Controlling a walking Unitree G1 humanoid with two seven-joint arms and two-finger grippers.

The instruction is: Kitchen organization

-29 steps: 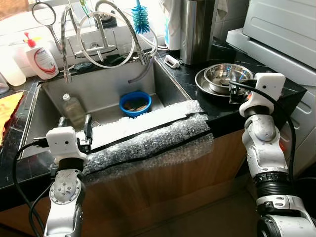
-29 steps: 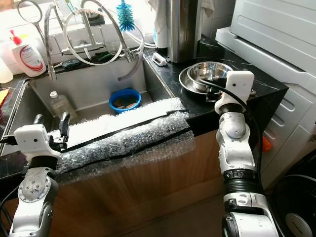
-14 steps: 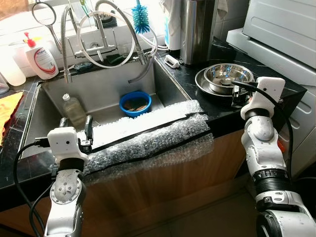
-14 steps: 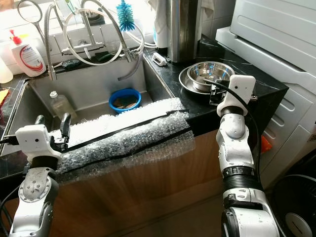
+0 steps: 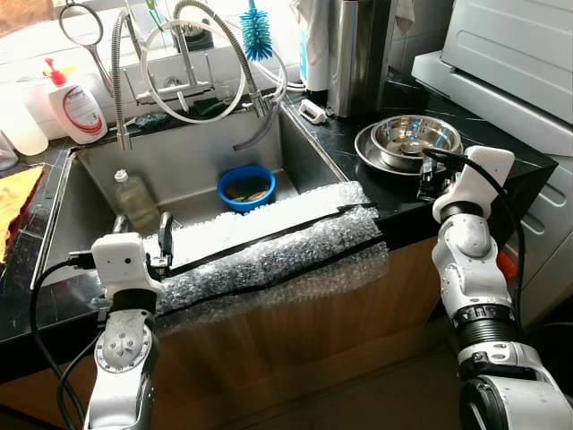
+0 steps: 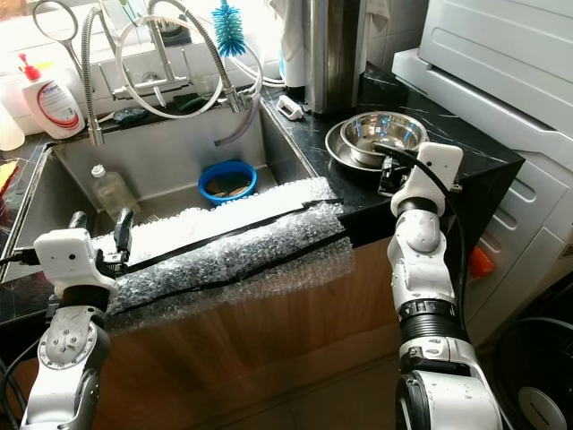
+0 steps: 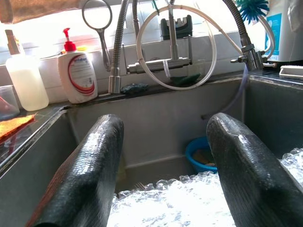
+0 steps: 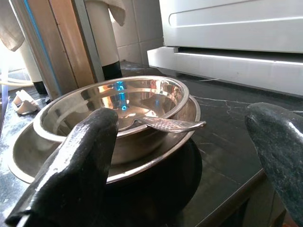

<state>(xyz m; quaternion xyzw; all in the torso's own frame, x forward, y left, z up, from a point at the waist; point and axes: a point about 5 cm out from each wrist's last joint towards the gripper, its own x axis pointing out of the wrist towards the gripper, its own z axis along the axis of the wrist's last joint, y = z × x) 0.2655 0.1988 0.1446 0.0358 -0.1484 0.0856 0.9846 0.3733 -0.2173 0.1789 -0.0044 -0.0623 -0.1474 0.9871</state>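
Note:
Two stacked steel bowls (image 5: pixel 407 139) sit on the black counter (image 5: pixel 501 148) at the right, with a piece of cutlery (image 8: pixel 173 124) lying across the inner bowl's rim. My right gripper (image 5: pixel 426 179) is open just in front of them, its fingers (image 8: pixel 80 161) level with the outer bowl's near edge and apart from it. On the left, my other gripper (image 5: pixel 141 224) is open over the sink's front edge, above a sheet of bubble wrap (image 5: pixel 269 246). A blue bowl (image 5: pixel 244 186) and a clear bottle (image 5: pixel 132 199) lie in the sink (image 5: pixel 188 161).
Behind the sink are a spring faucet (image 5: pixel 183 54), a soap bottle (image 5: pixel 76 106) and a blue brush (image 5: pixel 255 31). A tall steel canister (image 5: pixel 358 49) stands behind the bowls. A white appliance (image 5: pixel 510 54) closes off the right side.
My right gripper has dropped slightly and drawn a little closer to the steel bowls. The left arm has shifted slightly to the right along the sink edge.

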